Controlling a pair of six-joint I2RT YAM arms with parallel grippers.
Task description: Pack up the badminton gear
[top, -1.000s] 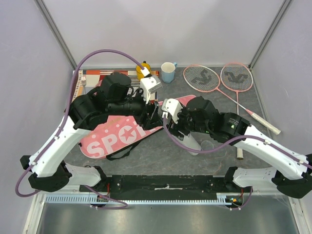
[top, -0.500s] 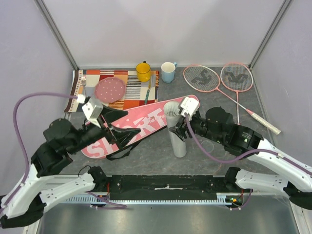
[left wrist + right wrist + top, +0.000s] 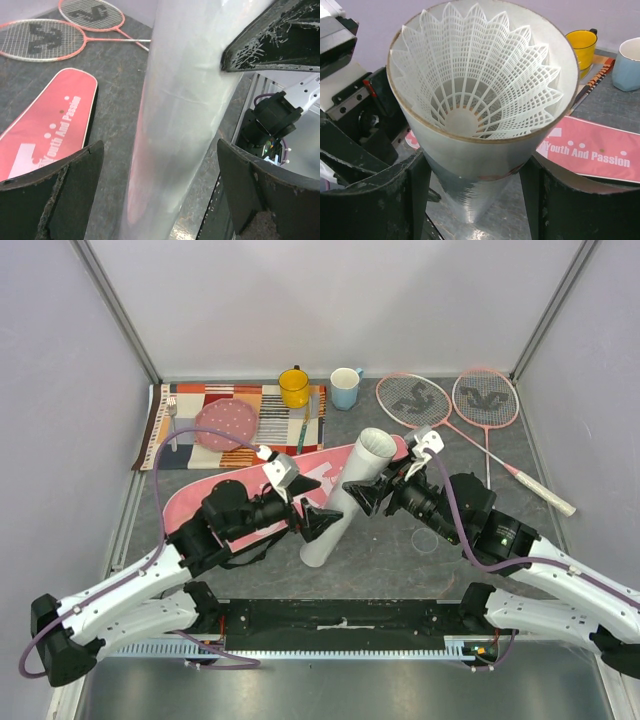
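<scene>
The long white tube [image 3: 345, 502] leans at frame centre, held above the table [image 3: 410, 565], base lower left, mouth upper right, with a shuttlecock [image 3: 470, 100] inside. Upper half: the right fingers [image 3: 570, 200] clamp it. Lower half: the left fingers [image 3: 50, 200] straddle it, spread, with gaps either side.

You could read "Youth And Passion" in small white letters on the pink racket bag [image 3: 600, 152], at the right of the right wrist view. The same line ran slantwise at the lower left of the left wrist view. In the top view the bag's lettering was too small to read. The dark emblem on the racket strings [image 3: 35, 39] spelled nothing you could make out.
</scene>
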